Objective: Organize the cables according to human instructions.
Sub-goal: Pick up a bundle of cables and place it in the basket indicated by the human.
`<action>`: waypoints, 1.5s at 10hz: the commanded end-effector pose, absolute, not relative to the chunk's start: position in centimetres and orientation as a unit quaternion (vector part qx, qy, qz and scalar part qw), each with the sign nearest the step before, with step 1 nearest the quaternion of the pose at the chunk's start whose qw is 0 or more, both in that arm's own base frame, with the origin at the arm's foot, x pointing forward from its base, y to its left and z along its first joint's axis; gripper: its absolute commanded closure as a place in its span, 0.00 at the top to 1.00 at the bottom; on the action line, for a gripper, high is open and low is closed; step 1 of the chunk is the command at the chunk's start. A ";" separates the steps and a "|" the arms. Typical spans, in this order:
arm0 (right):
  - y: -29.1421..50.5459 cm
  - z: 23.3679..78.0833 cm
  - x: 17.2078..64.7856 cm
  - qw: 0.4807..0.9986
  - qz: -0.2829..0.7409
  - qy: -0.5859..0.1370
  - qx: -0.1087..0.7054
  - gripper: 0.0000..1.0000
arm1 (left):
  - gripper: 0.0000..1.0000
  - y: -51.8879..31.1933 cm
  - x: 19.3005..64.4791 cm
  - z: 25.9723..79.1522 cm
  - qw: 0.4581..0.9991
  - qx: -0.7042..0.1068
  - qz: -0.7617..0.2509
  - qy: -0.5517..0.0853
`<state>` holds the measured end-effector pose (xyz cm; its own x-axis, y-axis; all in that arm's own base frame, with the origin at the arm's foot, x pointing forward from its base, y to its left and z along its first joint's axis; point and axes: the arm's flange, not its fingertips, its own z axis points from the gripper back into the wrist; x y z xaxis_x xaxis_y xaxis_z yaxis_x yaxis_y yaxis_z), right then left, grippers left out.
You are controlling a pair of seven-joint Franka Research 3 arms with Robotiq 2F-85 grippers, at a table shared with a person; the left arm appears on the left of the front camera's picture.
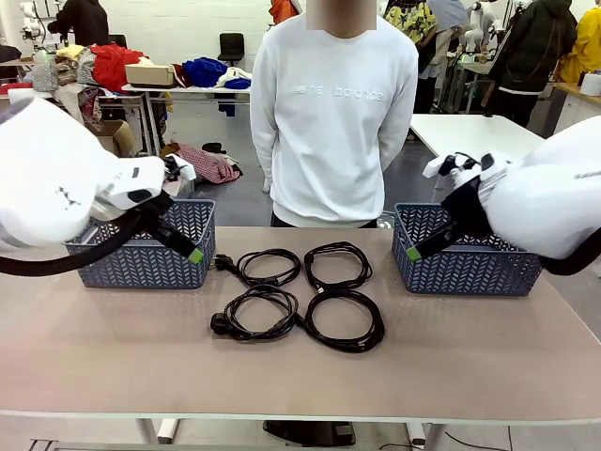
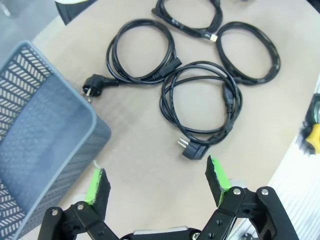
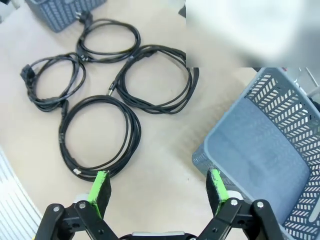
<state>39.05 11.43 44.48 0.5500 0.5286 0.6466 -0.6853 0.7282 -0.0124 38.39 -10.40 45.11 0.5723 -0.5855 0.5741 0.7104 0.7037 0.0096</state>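
Left pincer [image 2: 156,172] and right pincer [image 3: 157,176] being held open, empty.
Ahead of both, cables [image 1: 299,293] are lying touching; a neighbour could be dragged along with one lifted.

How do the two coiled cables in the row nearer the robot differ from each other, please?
The near-left cable ends in a chunky plug lying outside its loop, while the near-right cable shows only a slim end. The near-right cable's loop is wider than the near-left cable's. The near-left cable's strands spread apart, while the near-right cable's sit more closely bundled. Both are thin, black and coiled flat on the table, side by side.
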 end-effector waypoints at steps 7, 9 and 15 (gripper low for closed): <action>5.5 43.2 37.7 0.808 0.401 -0.348 0.255 1.00 | 1.00 -3.8 38.6 45.5 0.840 -0.218 -0.408 -0.284; 5.7 45.0 38.6 0.825 0.386 -0.338 0.236 1.00 | 1.00 -4.3 37.8 45.6 0.845 -0.200 -0.403 -0.288; 5.7 45.0 38.6 0.825 0.386 -0.338 0.236 1.00 | 1.00 -4.3 37.8 45.6 0.845 -0.200 -0.403 -0.288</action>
<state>38.08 5.84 45.29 0.5006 0.4732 0.7249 -0.7791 0.6113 0.1389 37.86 -4.49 46.16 0.5253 -0.5692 0.6326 0.7827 0.6148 -0.0967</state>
